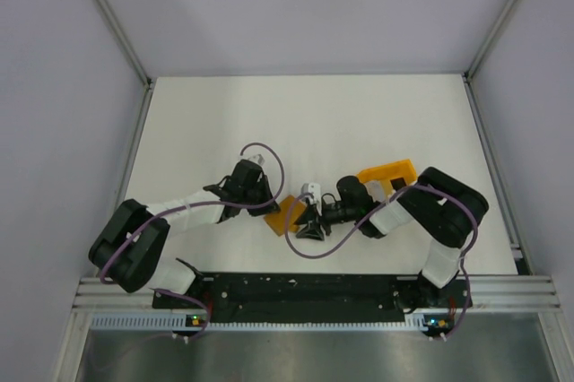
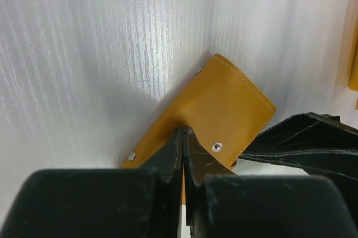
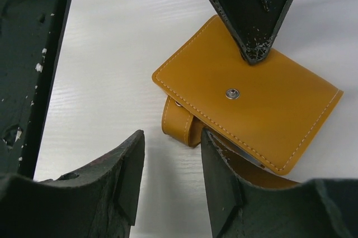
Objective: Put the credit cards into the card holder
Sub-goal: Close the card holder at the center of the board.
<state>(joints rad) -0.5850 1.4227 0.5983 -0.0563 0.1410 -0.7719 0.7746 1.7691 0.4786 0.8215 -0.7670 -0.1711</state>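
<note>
lower centre of the top view: left gripper (image 2: 183, 135) presses on the orange wallet (image 2: 224, 101), right gripper (image 3: 171, 157) partly open beside it.

White desk (image 1: 314, 122), glossy with a fine ribbed grain up close. The orange card holder (image 1: 285, 215) rests on it near the front edge, roughly in the middle, outer side up, metal snaps showing. Another orange thing (image 1: 387, 171) sits further back right, can't tell what it is

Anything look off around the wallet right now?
The orange wallet lies askew, its snap strap curled under and unfastened. The left claw pressing on it has chipped paint at the tip. No credit cards clearly visible in any view.
</note>
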